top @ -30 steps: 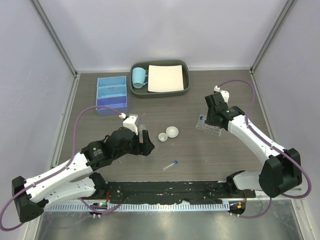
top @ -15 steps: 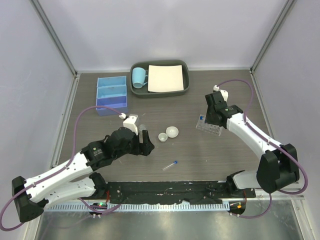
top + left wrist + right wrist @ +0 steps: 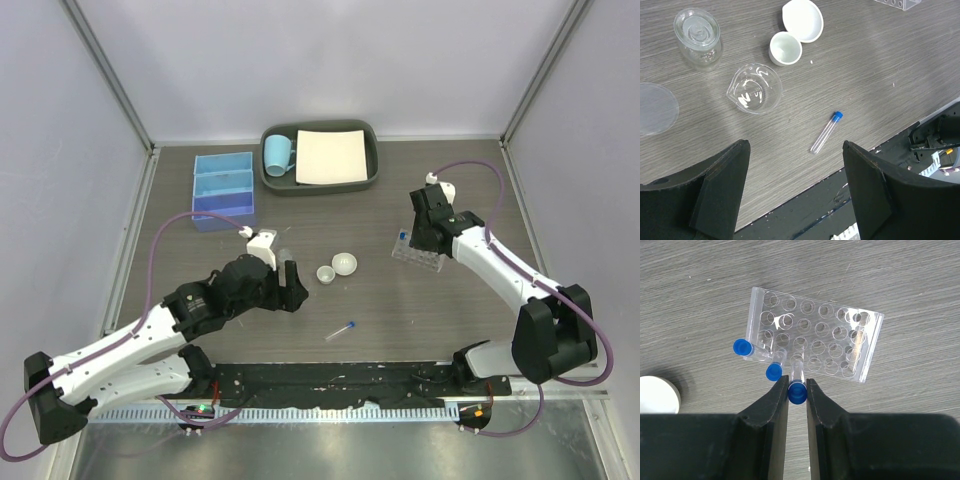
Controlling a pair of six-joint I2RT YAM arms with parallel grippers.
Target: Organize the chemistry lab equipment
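Observation:
My right gripper [image 3: 797, 385] is shut on the blue cap of a thin clear tube [image 3: 797, 371], whose lower end meets the near row of the clear plastic tube rack [image 3: 815, 342]. Two more blue-capped tubes [image 3: 774, 371] lean in the rack's left corner. From above, the right gripper [image 3: 425, 240] hangs over the rack [image 3: 418, 254]. Another tube [image 3: 826, 131] lies loose on the table ahead of my open, empty left gripper [image 3: 795, 150]. Two white round dishes [image 3: 785, 48] sit beyond it, and a small clear bottle [image 3: 697, 36] stands to their left. The blue three-compartment box [image 3: 223, 188] stands at the back left.
A dark grey tray [image 3: 366, 180] with a white sheet and a light-blue mug [image 3: 278, 153] sits at the back centre. A small clear spouted glass dish [image 3: 755, 89] and a clear disc [image 3: 655, 107] lie near the bottle. Grey walls enclose the table.
The right arm's elbow has shifted slightly while its gripper stays at the rack with the tube. The left arm has not moved.

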